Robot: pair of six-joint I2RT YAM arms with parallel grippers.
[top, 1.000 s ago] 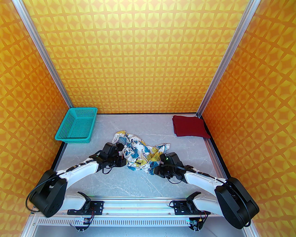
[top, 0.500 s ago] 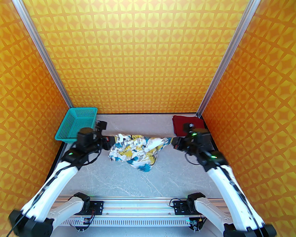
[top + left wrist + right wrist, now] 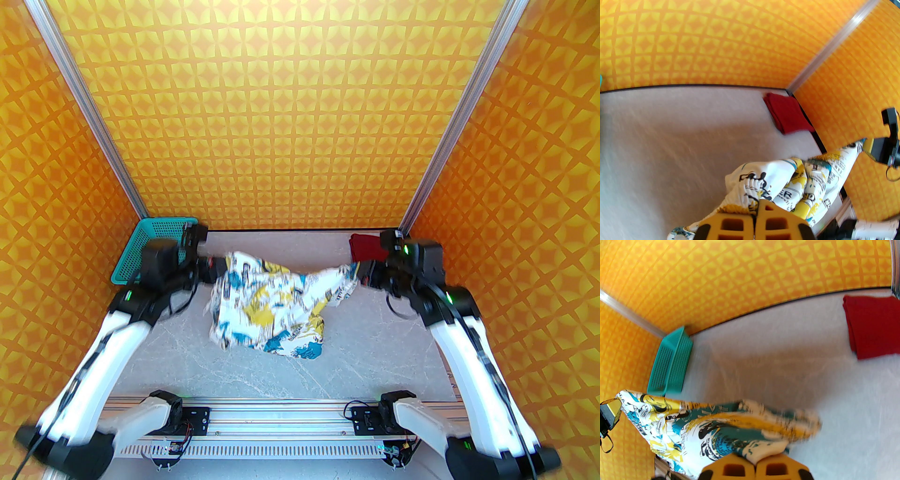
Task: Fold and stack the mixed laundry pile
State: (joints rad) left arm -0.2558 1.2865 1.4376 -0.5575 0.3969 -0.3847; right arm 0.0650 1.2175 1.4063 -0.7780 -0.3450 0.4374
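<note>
- Grey marbled table (image 3: 375, 337), boxed in by orange patterned walls (image 3: 300, 117), and both arms are reaching out over it in the top view.
- The left gripper (image 3: 216, 266) is clamped shut on one end of the printed white garment (image 3: 267, 300), and the right gripper (image 3: 363, 274) is pinched tight on the other end.
- The cloth is strung between the two sets of fingers and sags in a bunched drape below them. Whether its lowest fold touches the table, I can't tell.
- The dark red T-shirt (image 3: 365, 246) lies folded flat just behind the right fingers, partly covered by that wrist.
- The teal basket (image 3: 129, 262) sits just beside and behind the left fingers.
- Over to the left wrist view: the yellow fingers (image 3: 733, 225) are pressed together with a wad of the printed garment (image 3: 811, 178) squeezed between them.
- From those fingers the cloth runs out to the right gripper (image 3: 869, 147), which grips its far tip. The red T-shirt (image 3: 787, 112) lies well beyond, in the table's far corner.
- Now the right wrist view: the fingers (image 3: 733, 468) are closed on a fold of the garment (image 3: 693, 427), which is blurred on its near side.
- The cloth stretches away to the left gripper (image 3: 614, 408) at its far corner. The basket (image 3: 670, 364) stands beyond that, and the red T-shirt (image 3: 871, 326) lies off to the fingers' right.
</note>
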